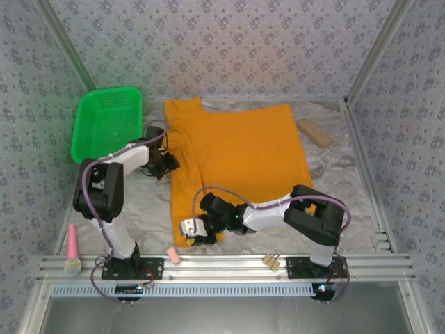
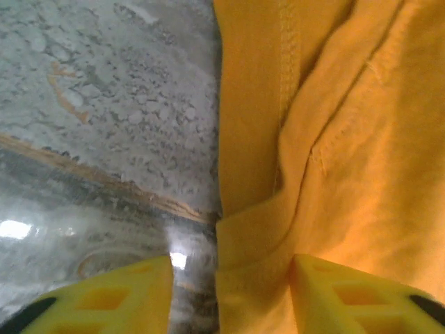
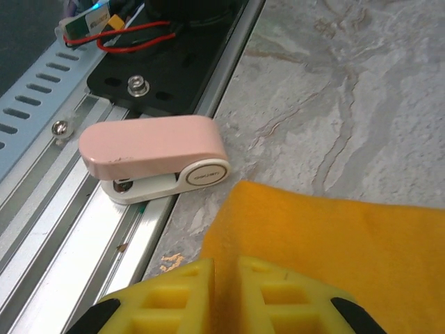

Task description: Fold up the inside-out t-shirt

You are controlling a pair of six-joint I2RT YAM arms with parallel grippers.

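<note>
The inside-out t-shirt [image 1: 243, 153] lies spread on the marbled table, plain orange-yellow, with its left side folded over in a long strip. My left gripper [image 1: 165, 165] sits at the shirt's left edge below the sleeve. In the left wrist view its yellow fingers [image 2: 104, 299] stand apart, open, and a fold of the t-shirt [image 2: 348, 139] lies between them, not pinched. My right gripper [image 1: 195, 233] is at the shirt's near left corner. In the right wrist view the right gripper [image 3: 226, 268] is nearly closed on the edge of the t-shirt [image 3: 334, 236].
A green basket [image 1: 108, 125] stands at the back left. A pink stapler [image 3: 153, 156] lies on the metal rail [image 1: 229, 268] just beyond the right gripper. A pink microphone [image 1: 72, 249], binder clips [image 1: 271, 261] and a wooden piece [image 1: 315, 132] lie around the edges.
</note>
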